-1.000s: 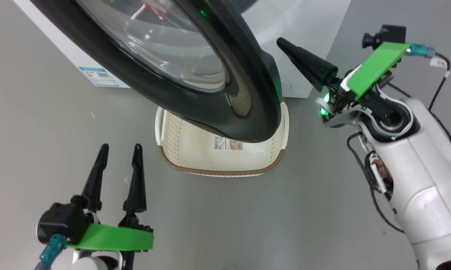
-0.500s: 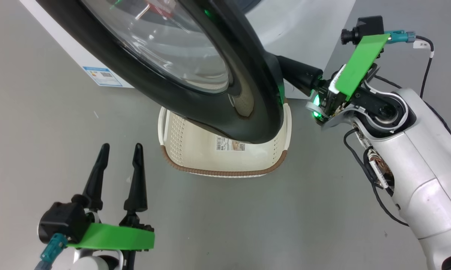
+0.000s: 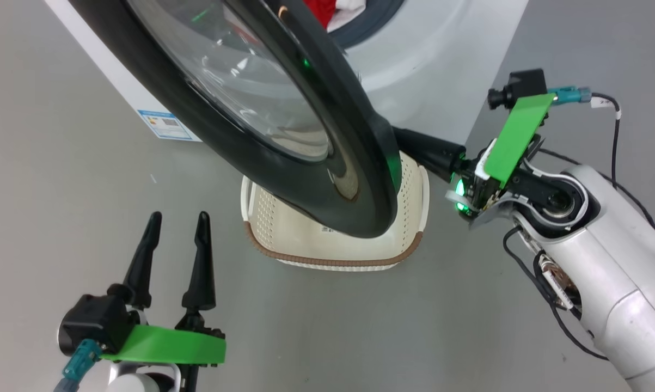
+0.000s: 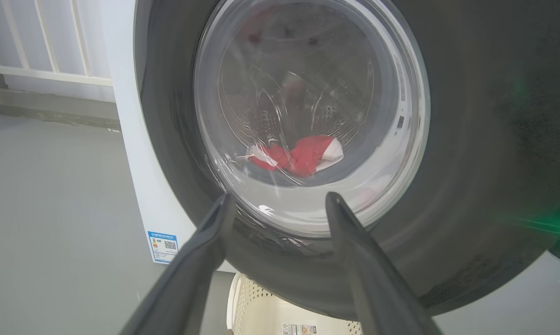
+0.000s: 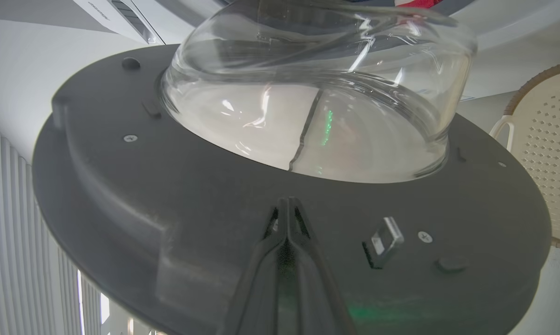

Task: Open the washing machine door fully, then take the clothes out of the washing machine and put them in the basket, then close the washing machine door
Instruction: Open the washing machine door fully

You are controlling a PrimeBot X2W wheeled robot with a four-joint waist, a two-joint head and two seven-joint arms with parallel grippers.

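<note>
Fingers (image 5: 307, 270) of the right hand (image 5: 287, 201), pressed together, lie against the inner face of the round black-rimmed washing machine door (image 5: 177, 186); the left hand (image 3: 178, 218) hangs spread wide.

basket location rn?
Head view, centre: the basket sits on the floor in front of the washing machine, its far part hidden under the lower rim of the open washing machine door.

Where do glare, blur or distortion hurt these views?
Head view: sharp, green glints on the round black-rimmed glass door. Left wrist view: glass reflections veil the red-and-white clothes; open left gripper soft-edged. Right wrist view: wide-angle bends the door; shut right gripper slightly soft.
</note>
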